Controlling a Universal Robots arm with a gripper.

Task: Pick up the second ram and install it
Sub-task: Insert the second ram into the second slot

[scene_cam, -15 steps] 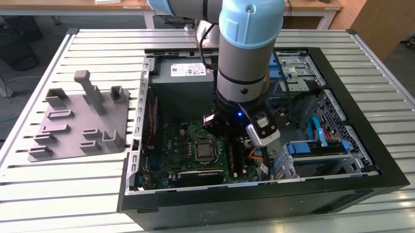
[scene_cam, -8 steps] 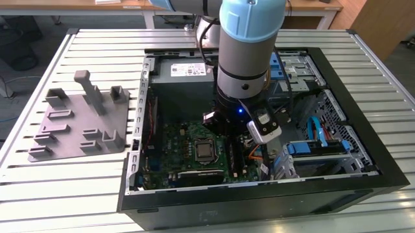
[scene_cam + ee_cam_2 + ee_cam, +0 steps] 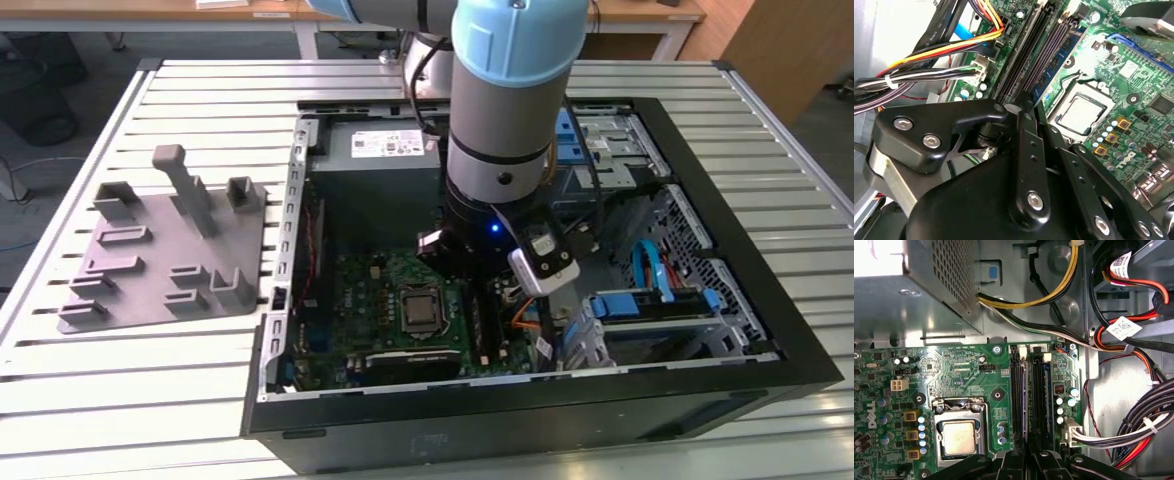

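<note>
**Gripper down at the memory slots**

Inside the open computer case (image 3: 747, 330), at the centre of the exterior view, arm (image 3: 501, 130) lowered over the green motherboard (image 3: 964, 370). Gripper (image 3: 1021, 107) with fingers (image 3: 1013, 460) drawn together right above the slots. Second ram (image 3: 1025, 405) standing edge-up in its slot, running under the fingertips. Most likely pinched, not merely touched.

The second ram, a long thin blue circuit-board stick (image 3: 1026, 400), stands on edge in one of the black memory slots (image 3: 1015, 395) on the green motherboard (image 3: 961, 377), just beside the silver processor socket (image 3: 959, 437).
</note>
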